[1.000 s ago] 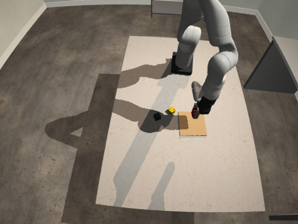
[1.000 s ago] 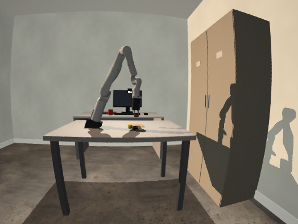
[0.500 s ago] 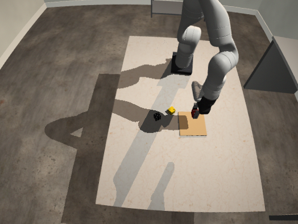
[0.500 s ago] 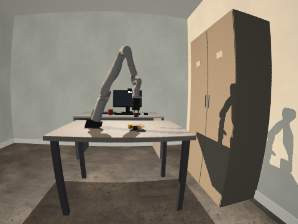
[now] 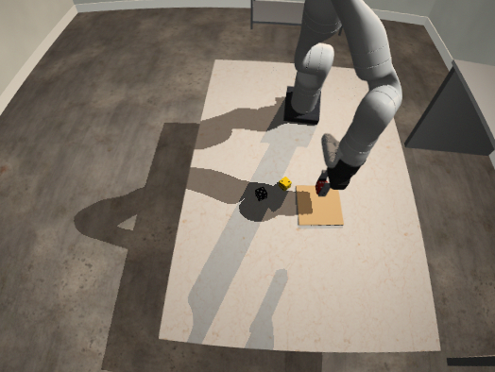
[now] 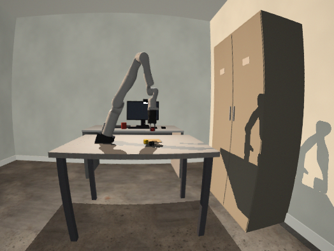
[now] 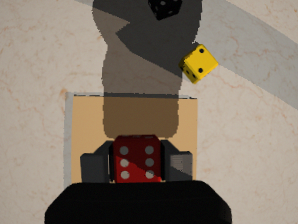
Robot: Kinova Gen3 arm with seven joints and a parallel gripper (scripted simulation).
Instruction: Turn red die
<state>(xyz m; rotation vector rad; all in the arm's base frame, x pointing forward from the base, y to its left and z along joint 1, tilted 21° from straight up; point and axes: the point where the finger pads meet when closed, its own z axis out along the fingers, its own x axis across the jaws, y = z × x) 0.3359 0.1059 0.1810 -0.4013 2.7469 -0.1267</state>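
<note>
Wrist view gives us the plainest look: the claw (image 7: pixel 137 163) is closed on the red die (image 7: pixel 137 159), one grey finger (image 7: pixel 93 165) pressed against each side of it. We see the face turned toward this camera carrying six pale pips in two columns. The six faces up.

Below the die lies the tan mat (image 7: pixel 87 129), flat on the pale marbled surface (image 7: pixel 33 43). In the exterior view we see the red die (image 6: pixel 152 129) held in the air, well above the mat (image 6: pixel 157 140), not touching it. From the top view the die (image 5: pixel 321 186) appears over the mat's (image 5: pixel 326 212) far edge, near the middle of that edge.

We find the yellow die (image 5: pixel 284 183) on the surface just off the mat's corner, and the black die (image 5: pixel 261 193) a little further out, inside the arm's dark shadow. The two stand apart from each other, and neither touches the mat. In the wrist view the yellow die (image 7: pixel 200 63) shows dark pips and sits turned at an angle; the black die (image 7: pixel 165 0) lies beyond it.
</note>
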